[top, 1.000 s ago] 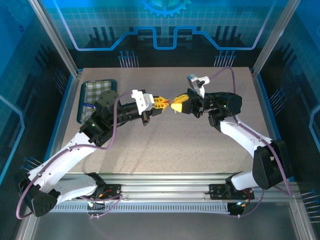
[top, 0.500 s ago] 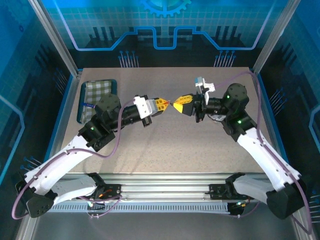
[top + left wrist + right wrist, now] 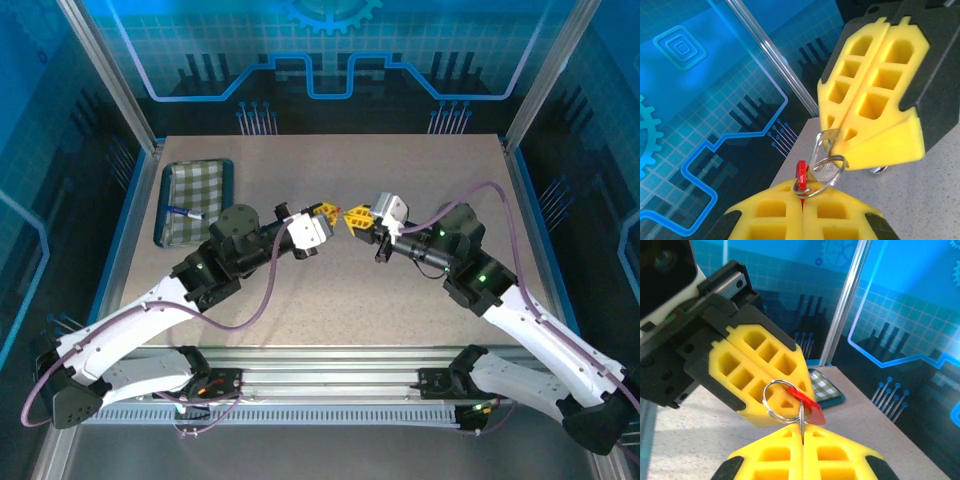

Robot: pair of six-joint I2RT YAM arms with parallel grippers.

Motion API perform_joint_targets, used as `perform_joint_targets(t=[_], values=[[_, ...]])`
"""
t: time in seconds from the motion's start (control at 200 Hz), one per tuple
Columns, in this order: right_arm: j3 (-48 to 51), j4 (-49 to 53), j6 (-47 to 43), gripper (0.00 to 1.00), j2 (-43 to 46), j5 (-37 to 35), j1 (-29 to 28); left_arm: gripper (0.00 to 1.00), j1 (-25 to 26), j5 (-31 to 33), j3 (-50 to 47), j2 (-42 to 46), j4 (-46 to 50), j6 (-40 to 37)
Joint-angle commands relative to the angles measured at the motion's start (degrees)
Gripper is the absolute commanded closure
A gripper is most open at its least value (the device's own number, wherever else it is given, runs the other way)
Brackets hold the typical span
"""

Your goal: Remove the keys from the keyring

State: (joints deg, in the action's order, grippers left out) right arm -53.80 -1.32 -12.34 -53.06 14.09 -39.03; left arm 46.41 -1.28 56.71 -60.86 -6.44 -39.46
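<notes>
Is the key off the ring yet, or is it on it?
On. The key is threaded on the wire ring, which also carries the red tag.

top: overhead from near edge, facing table (image 3: pixel 350 310) | 2 wrist views: close (facing each other), sharing keyring (image 3: pixel 800 171)

The left gripper (image 3: pixel 802 197) and the right gripper (image 3: pixel 842 125) are tipped with bright yellow fingers (image 3: pixel 875 100), patterned with square cut-outs. The keyring (image 3: pixel 800 172) is red, its wire loop (image 3: pixel 834 172) silver, the key (image 3: pixel 820 150) silvery grey. The table (image 3: pixel 400 320) is speckled beige — the tray (image 3: pixel 210 185) is checked green and white, rimmed in blue. A blue grid is printed on the backdrop (image 3: pixel 200 50).
</notes>
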Motion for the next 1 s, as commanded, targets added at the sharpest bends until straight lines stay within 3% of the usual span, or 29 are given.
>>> perform_joint_targets(t=[0.0, 0.21, 0.395, 0.596, 0.921, 0.996], values=[[0.81, -3.69, -4.27, 1.00, 1.00, -6.98, -0.29, 1.00, 0.99, -0.97, -0.71, 0.65, -2.97, -0.87], [-0.05, -2.85, -0.42, 1.00, 0.81, -5.50, 1.47, 1.00, 0.99, -3.72, 0.31, 0.48, -0.55, 0.85], [0.33, -5.18, 6.41, 1.00, 1.38, 3.88, 6.10, 0.83, 1.04, -4.83, 0.82, 0.50, 0.75, 1.62], [-0.69, -4.48, 8.12, 1.00, 1.21, 10.78, 7.56, 0.83, 1.00, -6.10, 0.42, -0.05, -2.04, 2.75], [-4.46, 0.35, 10.50, 1.00, -0.29, 15.18, 8.04, 0.42, 0.62, -7.08, -1.71, -1.66, -8.05, 7.86], [-5.48, 1.25, 11.64, 1.00, -0.84, 16.71, 8.01, 0.36, 0.42, -8.27, -2.13, -2.26, -9.58, 9.03]])
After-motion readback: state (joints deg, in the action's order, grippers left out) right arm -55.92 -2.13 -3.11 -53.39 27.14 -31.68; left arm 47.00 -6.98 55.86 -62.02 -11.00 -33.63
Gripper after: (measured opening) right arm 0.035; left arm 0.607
